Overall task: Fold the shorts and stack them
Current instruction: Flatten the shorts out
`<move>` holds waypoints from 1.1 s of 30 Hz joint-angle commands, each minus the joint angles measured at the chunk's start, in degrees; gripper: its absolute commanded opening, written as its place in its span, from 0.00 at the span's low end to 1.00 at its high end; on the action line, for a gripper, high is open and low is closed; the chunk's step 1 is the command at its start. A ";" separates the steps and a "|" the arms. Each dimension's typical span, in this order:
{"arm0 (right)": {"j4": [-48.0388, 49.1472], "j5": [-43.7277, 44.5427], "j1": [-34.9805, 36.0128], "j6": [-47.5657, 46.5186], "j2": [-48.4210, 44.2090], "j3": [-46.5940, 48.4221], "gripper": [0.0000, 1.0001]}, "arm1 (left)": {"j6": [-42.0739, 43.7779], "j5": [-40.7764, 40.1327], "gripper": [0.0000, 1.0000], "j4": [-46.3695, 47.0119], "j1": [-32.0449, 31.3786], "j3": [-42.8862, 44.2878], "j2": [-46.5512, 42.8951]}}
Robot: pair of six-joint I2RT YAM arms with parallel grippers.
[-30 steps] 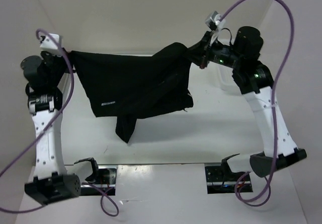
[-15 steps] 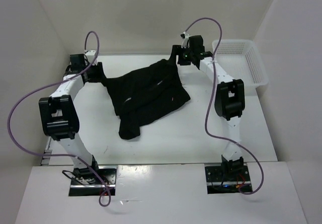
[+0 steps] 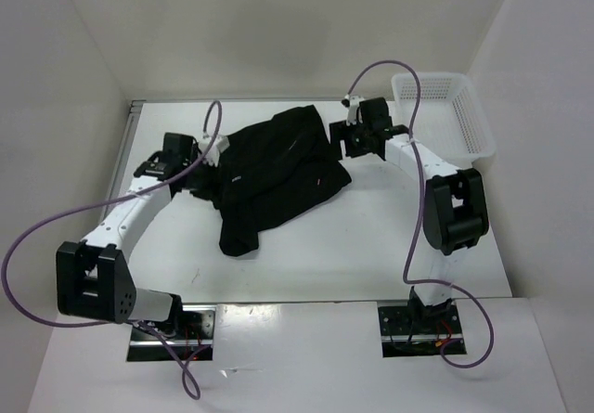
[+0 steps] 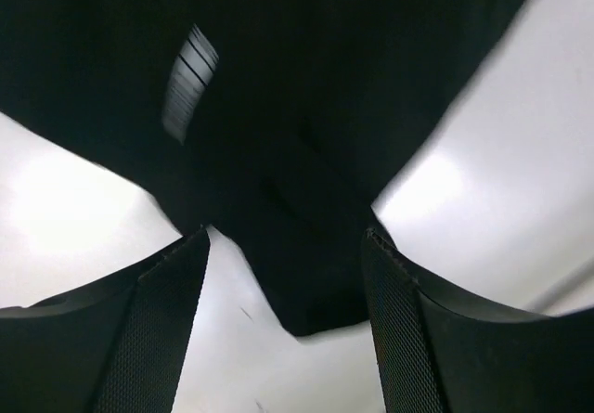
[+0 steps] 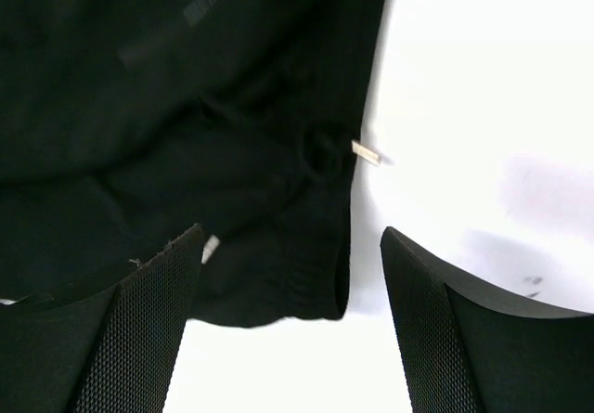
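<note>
The black shorts point(image 3: 278, 174) lie crumpled on the white table point(image 3: 371, 237), with one leg trailing toward the front. My left gripper point(image 3: 202, 166) sits low at their left edge, open. In the left wrist view its fingers point(image 4: 158, 329) stand wide apart, and a corner of the shorts point(image 4: 278, 107) lies loose on the table between them. My right gripper point(image 3: 338, 140) is at the shorts' far right edge, also open. The right wrist view shows the waistband end of the shorts point(image 5: 186, 107) between the spread fingers point(image 5: 436, 339), untouched by either pad.
A white mesh basket point(image 3: 429, 77) stands at the back right corner, just behind the right arm. White walls close in the table at the back and on both sides. Purple cables loop above both arms.
A second ago both grippers held the shorts stretched out in the air. Both have opened, the shorts have dropped onto the table, and the arms have come down beside them.
</note>
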 commanded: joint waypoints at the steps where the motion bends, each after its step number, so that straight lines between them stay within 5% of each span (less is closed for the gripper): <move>1: 2.24 2.60 0.40 -1.24 -0.09 -3.81 0.82 | 0.14 2.84 0.74 -8.05 -0.65 -6.83 -0.53; 18: 2.77 -3.02 0.40 -4.49 -0.71 -13.74 0.77 | 0.14 3.55 0.77 -0.94 -7.33 -11.94 9.13; 23: 3.30 -3.64 0.40 -3.88 1.31 -14.37 0.65 | 0.14 5.49 0.55 1.87 -8.73 -12.47 12.20; 28: 4.61 -2.41 0.40 -3.88 3.24 -12.17 0.32 | 0.14 7.77 0.04 4.77 -8.74 -12.47 13.44; 33: 3.92 -1.18 0.40 -7.11 2.55 -11.38 0.00 | 0.14 3.48 0.00 4.87 -8.74 -10.89 12.91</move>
